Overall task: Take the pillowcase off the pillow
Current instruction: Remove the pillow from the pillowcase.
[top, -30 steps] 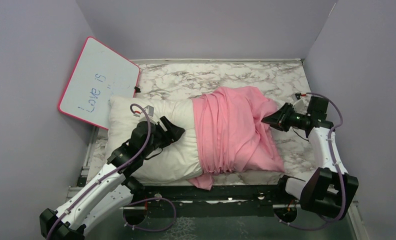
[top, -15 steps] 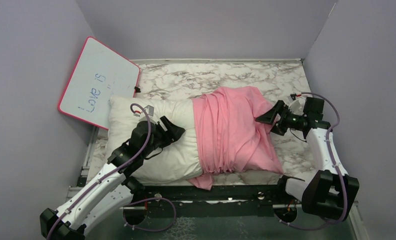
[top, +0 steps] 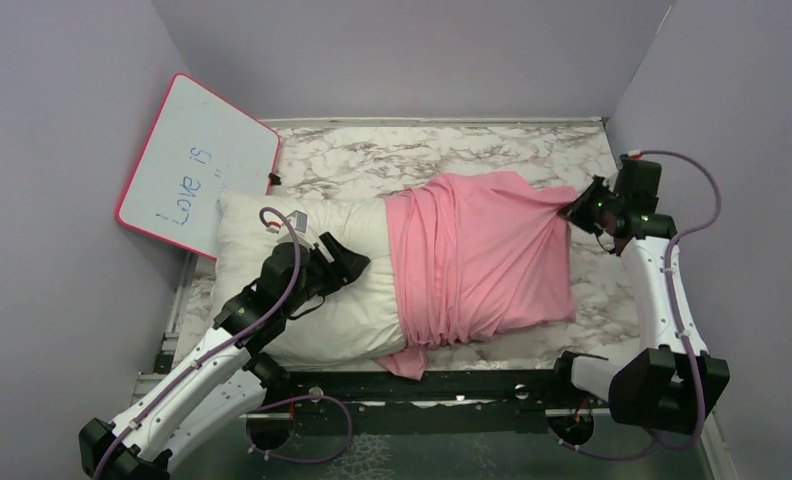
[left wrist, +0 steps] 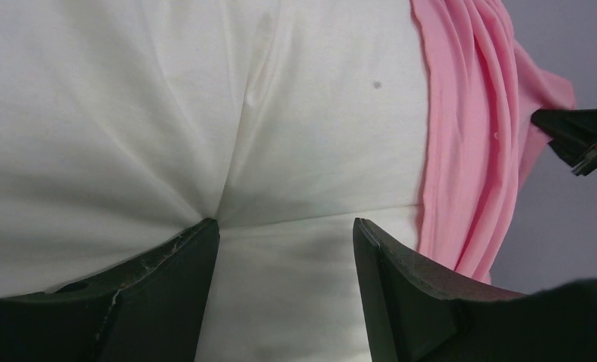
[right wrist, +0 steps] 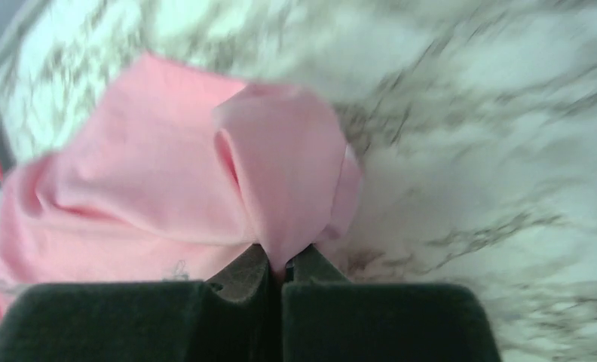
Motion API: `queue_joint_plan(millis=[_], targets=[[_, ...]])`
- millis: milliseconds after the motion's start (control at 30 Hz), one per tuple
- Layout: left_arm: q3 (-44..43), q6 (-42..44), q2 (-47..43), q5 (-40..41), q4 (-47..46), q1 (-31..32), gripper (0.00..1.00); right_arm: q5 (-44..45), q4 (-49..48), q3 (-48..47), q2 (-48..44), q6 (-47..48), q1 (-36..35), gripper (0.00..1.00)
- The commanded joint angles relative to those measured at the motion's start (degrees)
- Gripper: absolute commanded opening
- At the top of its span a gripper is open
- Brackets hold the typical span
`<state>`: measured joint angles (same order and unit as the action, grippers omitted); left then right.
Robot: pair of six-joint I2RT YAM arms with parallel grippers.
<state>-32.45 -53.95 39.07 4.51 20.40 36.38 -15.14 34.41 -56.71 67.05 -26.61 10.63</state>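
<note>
Since a second ago the right claw point(top: 575, 209) has swung out toward the right edge of the marble-patterned table point(top: 392, 160). Half a second back its jaws were spread, and now it's clenched on a bunched corner of the thin pink fabric pillowcase point(top: 482, 260), so that end is pulled out into a taut point. The wrist cam shows the pink fold pinched right between the tips.

The pillowcase only covers the right half of the plump white rectangular pillow point(top: 372, 300), which lies across the middle of the table, nearer the front edge. The left claw point(top: 347, 262) hasn't budged. Its jaws are spread, with the tips pressing into the bare white part. A pink-framed whiteboard point(top: 197, 165) leans at the far left corner.
</note>
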Motion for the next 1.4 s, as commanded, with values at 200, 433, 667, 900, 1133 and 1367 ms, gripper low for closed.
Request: queue_joint_plan(millis=[200, 433, 667, 900, 1133, 1367], targets=[[3.84, 0.25, 0.38, 0.7, 14.43, -0.26, 0.7, 33.94, 3.1, -18.67, -0.97, 1.89, 0.32, 0.01], [3.71, 0.16, 0.83, 0.59, 14.58, -0.26, 0.7, 25.16, 4.5, -22.0, 1.65, 4.58, 8.97, 0.01], [2.9, 0.98, 0.91, 1.01, 14.78, -0.26, 0.7, 0.84, 6.94, -20.7, 5.21, 5.53, 10.06, 0.02], [2.14, 1.07, 0.08, 1.39, 14.81, -0.26, 0.7, -18.25, 4.78, -8.68, 5.51, 9.28, 10.02, 0.15], [2.05, 0.62, 0.51, 1.63, 14.56, -0.26, 0.71, -35.49, 1.04, -2.19, 2.71, 7.9, 8.93, 0.22], [1.86, 0.95, 1.36, 1.05, 13.88, -0.26, 0.71, -38.3, 0.5, 4.44, 0.02, 7.36, 5.16, 0.32]])
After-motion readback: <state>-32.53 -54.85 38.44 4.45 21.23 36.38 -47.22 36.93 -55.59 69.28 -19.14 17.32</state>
